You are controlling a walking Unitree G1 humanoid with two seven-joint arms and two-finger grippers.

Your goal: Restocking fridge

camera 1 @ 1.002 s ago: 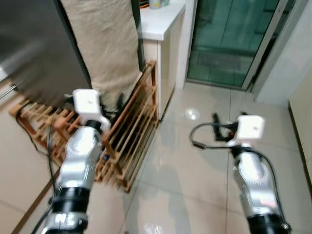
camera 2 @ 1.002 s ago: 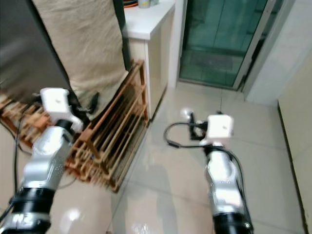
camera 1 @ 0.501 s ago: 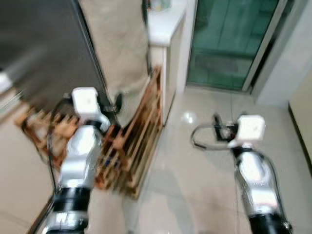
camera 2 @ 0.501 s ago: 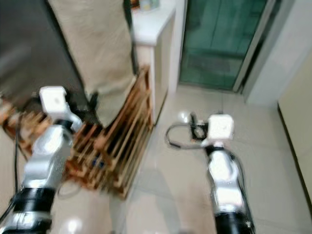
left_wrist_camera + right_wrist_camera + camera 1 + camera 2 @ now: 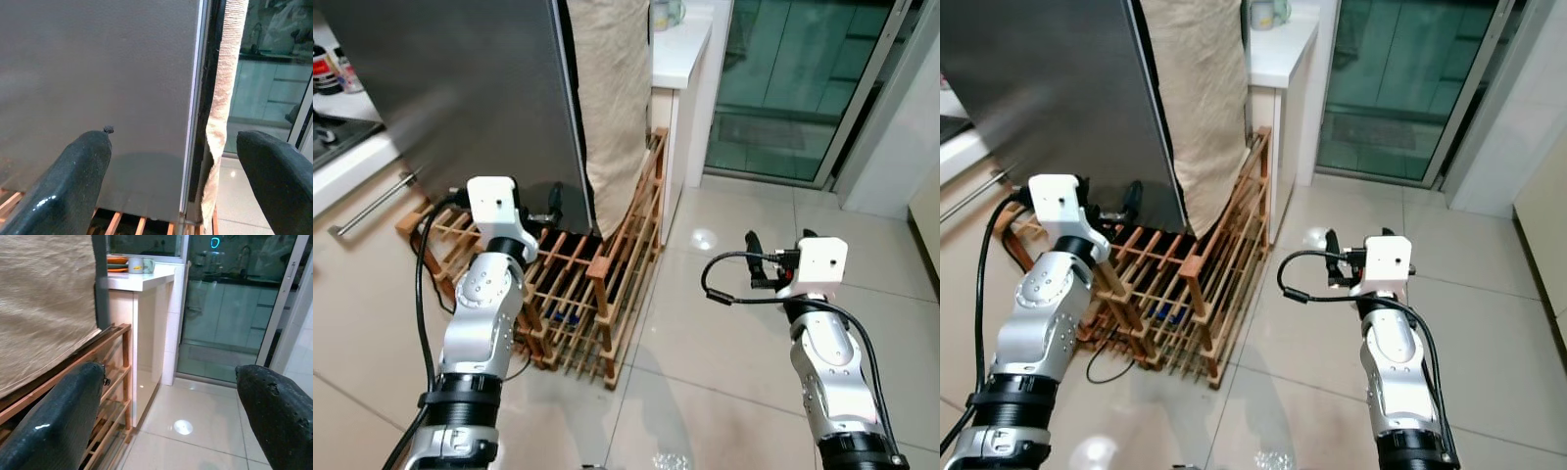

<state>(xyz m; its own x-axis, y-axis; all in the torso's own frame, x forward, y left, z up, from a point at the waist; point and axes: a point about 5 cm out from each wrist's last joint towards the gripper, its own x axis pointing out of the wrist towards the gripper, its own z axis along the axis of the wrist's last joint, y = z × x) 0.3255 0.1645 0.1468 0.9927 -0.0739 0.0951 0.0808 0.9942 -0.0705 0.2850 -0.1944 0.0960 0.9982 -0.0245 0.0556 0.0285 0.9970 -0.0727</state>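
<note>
From your head view, the tall grey steel fridge (image 5: 460,98) stands far left, door shut, above a wooden slatted rack (image 5: 597,284). Left wrist: your left hand (image 5: 176,161) gapes before it. Right wrist: your right hand (image 5: 171,406) gapes toward the white desk (image 5: 139,281).

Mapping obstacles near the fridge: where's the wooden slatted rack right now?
In the left eye view the wooden slatted rack sits on the tiled floor on the robot's left, at the foot of the grey fridge, under the hanging beige cloth and beside the white counter.
</note>
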